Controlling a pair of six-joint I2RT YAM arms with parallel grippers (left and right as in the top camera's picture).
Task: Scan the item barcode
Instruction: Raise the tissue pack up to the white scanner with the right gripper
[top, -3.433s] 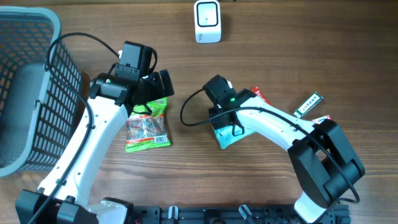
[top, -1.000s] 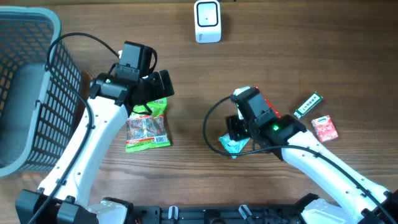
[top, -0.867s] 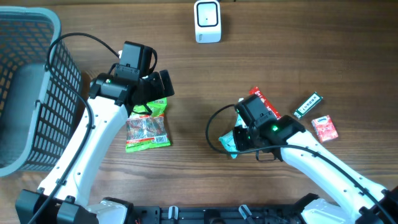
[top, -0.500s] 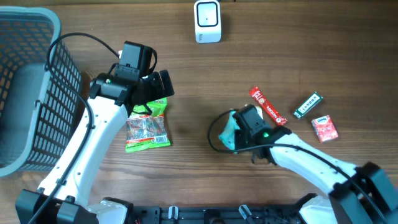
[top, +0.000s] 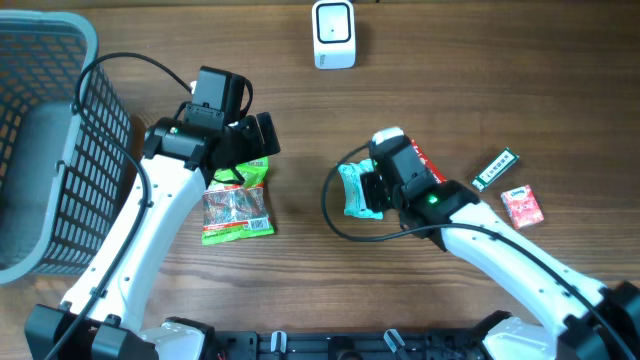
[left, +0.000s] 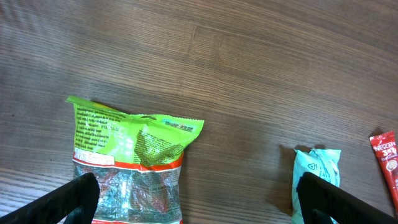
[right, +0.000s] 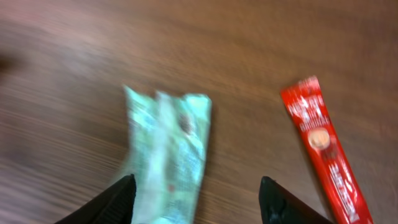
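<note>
The right gripper (right: 198, 182) hangs spread wide over the crinkly mint-green plastic packet (right: 166, 149) (blurry here), probably to grab it for scanning. The left gripper (left: 198, 182) is spread too.

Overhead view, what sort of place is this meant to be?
Probably a mock shop checkout set on a wooden table: a white barcode scanner at the far edge, a grey mesh basket to one side, and small packaged snacks like the green snack bag.
</note>
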